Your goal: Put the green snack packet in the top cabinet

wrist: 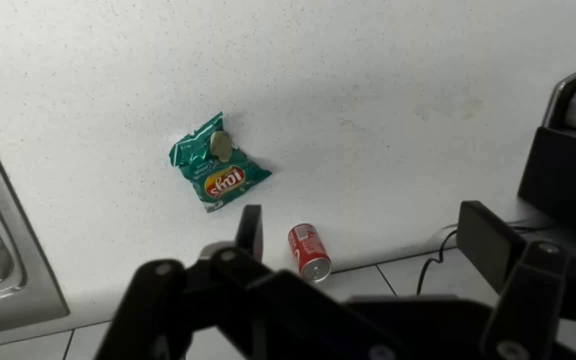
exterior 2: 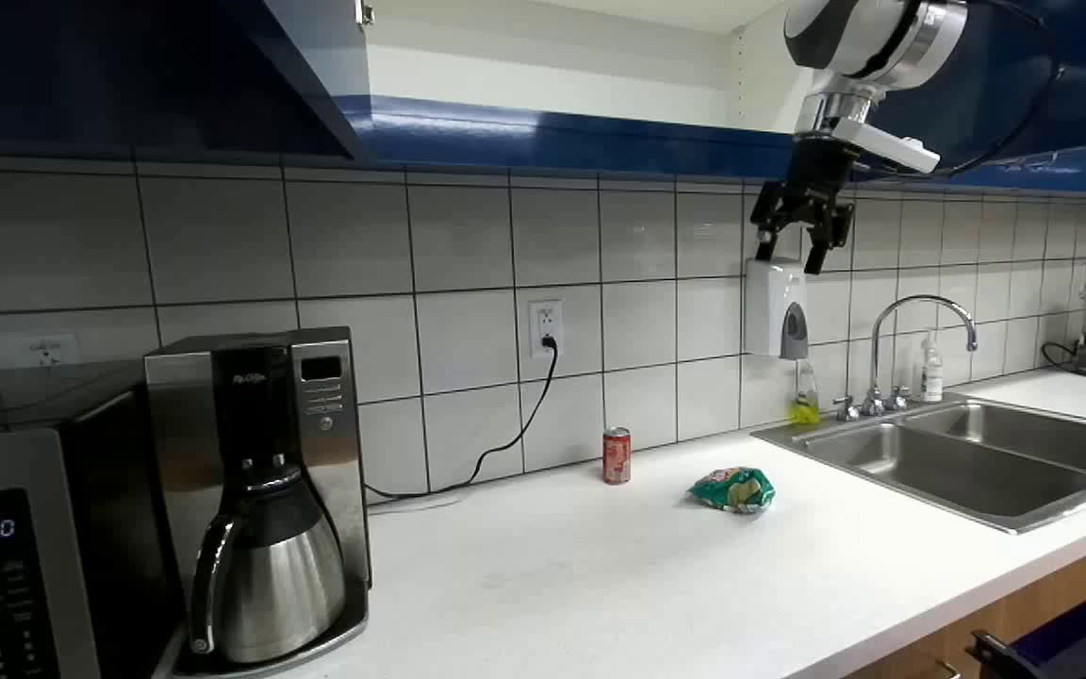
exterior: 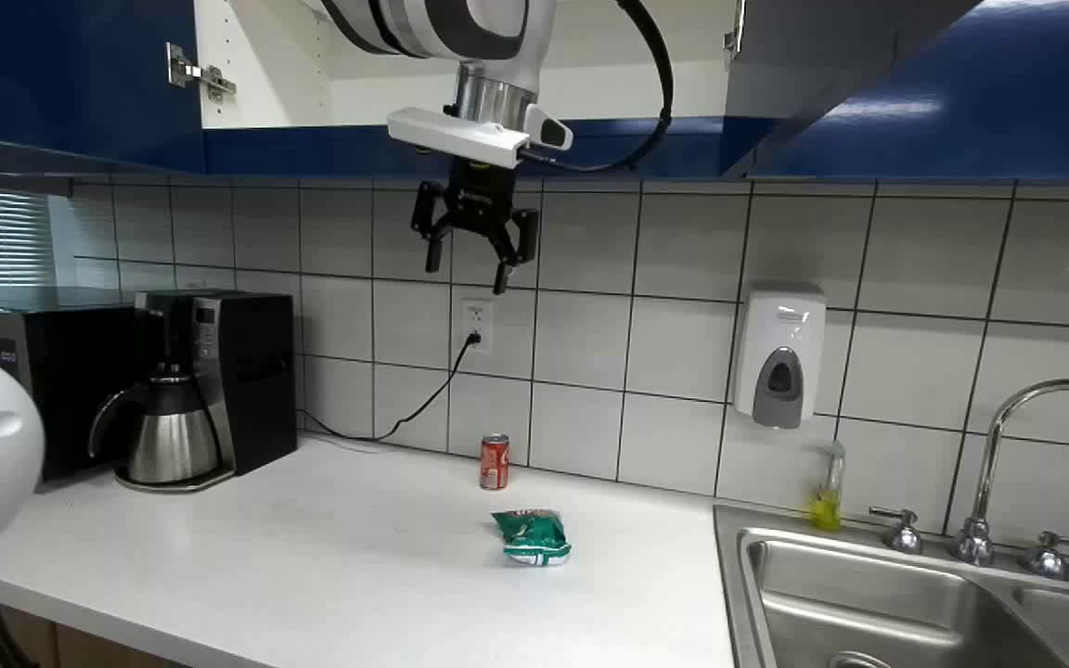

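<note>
The green snack packet (exterior: pixel 533 536) lies on the white counter in both exterior views (exterior 2: pixel 734 489). In the wrist view the packet (wrist: pixel 200 152) lies left of the jaws, with its printed face up. My gripper (exterior: pixel 468 278) points down, high above the counter and just under the cabinet's bottom edge; it also shows in an exterior view (exterior 2: pixel 790 262). In the wrist view the gripper's fingers (wrist: pixel 362 215) are wide apart with nothing between them. The top cabinet (exterior: pixel 261 74) is open, with blue doors and a pale interior that also shows in an exterior view (exterior 2: pixel 543 71).
A small red can (exterior: pixel 494 462) stands near the tiled wall, close to the packet. A coffee maker (exterior 2: pixel 265 509) and a microwave (exterior 2: pixel 24 528) stand at one end. A metal sink (exterior: pixel 869 594) is at the other. A soap dispenser (exterior: pixel 780 353) hangs on the wall.
</note>
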Controlling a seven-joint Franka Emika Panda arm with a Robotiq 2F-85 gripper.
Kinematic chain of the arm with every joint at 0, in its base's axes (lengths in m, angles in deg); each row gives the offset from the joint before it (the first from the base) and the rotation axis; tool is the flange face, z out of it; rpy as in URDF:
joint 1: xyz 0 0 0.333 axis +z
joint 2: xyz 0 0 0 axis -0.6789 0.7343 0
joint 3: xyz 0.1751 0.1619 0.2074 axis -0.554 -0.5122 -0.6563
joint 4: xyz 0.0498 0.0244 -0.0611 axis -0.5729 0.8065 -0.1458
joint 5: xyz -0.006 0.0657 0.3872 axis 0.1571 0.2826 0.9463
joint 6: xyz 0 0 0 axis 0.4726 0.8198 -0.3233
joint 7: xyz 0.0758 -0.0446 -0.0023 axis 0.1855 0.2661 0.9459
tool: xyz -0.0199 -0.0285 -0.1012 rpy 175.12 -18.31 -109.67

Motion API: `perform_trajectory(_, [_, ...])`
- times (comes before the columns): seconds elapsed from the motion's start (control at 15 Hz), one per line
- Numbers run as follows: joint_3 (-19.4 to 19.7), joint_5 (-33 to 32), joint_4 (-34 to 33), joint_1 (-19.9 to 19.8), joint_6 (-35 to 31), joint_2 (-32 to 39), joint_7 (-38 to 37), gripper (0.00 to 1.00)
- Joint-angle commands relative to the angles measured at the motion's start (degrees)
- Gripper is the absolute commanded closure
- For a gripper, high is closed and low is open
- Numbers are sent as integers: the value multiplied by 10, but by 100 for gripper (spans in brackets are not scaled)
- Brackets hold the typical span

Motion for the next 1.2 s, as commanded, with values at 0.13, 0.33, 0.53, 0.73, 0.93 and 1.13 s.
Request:
perform_trajectory(0.13, [-18,8,-1,-21,2,3,6,0])
perform_trajectory(0.33, [-18,8,-1,-21,2,3,6,0])
perform_trajectory(0.53, [-17,4,3,-26,-1,6,8,0])
perform_trajectory(0.73, [-19,3,14,-31,2,4,4,0])
perform_trajectory(0.93, [-27,1,29,-31,11,-9,-3,0])
perform_trajectory(1.13, [-42,-8,43,-32,25,-25,-15,0])
